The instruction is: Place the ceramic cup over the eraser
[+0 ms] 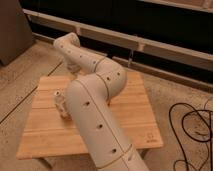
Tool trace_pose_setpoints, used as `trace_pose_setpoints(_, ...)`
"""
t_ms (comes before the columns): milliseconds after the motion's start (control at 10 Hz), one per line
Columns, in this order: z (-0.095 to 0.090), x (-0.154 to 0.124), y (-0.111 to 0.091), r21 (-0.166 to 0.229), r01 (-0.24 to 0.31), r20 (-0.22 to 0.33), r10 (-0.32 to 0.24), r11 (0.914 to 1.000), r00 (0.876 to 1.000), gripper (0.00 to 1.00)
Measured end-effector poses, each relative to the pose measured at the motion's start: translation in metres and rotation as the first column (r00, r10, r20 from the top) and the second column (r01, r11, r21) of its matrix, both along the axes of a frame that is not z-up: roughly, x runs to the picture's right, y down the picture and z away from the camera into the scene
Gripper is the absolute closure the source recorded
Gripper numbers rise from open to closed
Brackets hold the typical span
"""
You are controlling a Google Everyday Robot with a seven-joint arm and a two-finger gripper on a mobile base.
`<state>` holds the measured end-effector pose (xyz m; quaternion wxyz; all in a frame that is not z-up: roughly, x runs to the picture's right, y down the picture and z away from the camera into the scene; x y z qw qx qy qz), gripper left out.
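Camera view. Setting: speckled pale floor (17,82), dark wall behind with a pale rail (165,47) running across it. Grey panel (12,27) stands at the upper left. Black cables (192,125) loop on the floor to the right of the desk.

Desk (137,112): slatted light wood, seen from above at an angle, with its long edges running left to right. Small dark mark (150,136) printed near the front right corner.

Arm (95,97): white, jointed, with dark dots along its casing. It enters from the bottom of the frame, crosses the front edge of the desk and rises over its middle. It bends at a large elbow, runs out past the far edge, then folds back down. It covers much of the desk's centre.

Hand (61,103): raised over the left half of the desk, near the far edge and well inside the left edge. It is well above the surface. It is part open; whether it is grasping anything: cannot tell.

Ceramic cup: a small pale rounded shape (57,93) sits at the hand's near side. I cannot tell whether this is the cup or part of the hand.

Eraser: cannot be made out; the hand and arm hide the spot beneath them.
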<state>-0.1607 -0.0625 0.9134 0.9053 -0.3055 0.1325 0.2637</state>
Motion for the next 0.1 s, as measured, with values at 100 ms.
trace_pose_setpoints(100,-0.0001,-0.0003,0.0000,0.000,0.000,0.000,0.000,1.0000,1.000,0.39)
